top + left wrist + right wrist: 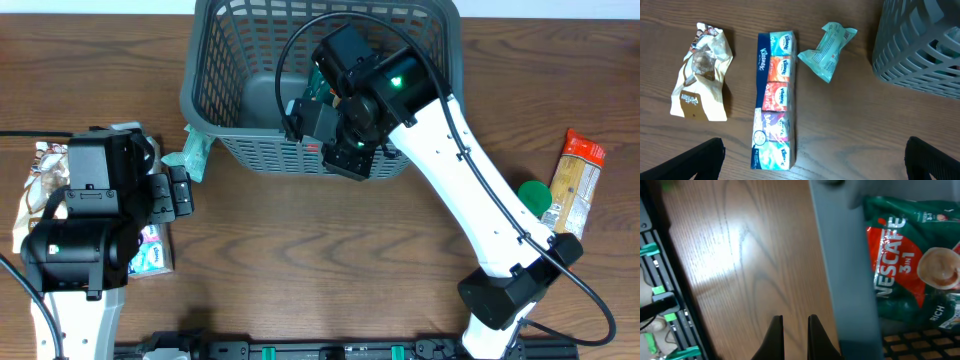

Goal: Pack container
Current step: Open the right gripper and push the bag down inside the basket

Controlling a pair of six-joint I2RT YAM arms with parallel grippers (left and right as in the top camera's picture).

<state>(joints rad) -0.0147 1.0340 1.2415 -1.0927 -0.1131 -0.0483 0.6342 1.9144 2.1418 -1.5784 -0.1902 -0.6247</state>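
Note:
The dark grey lattice basket (215, 70) stands at the back centre; a corner of it shows in the left wrist view (920, 50). A green and red Nescafe bag (900, 265) lies inside it, past its rim (845, 270). My right gripper (293, 118) hovers over the basket's front wall. In the right wrist view its fingers (794, 335) are nearly together with nothing between them. My left gripper (812, 165) is wide open and empty, above the table just in front of a Kleenex tissue pack (774, 100). It also shows in the overhead view (182, 192).
A teal packet (829, 47) lies beside the basket's left front corner (195, 152). A brown snack bag (700, 75) lies left of the tissues. A green lid (535, 193) and a yellow-orange packet (575, 185) lie at the right. A black rail (660, 305) runs along the table's front.

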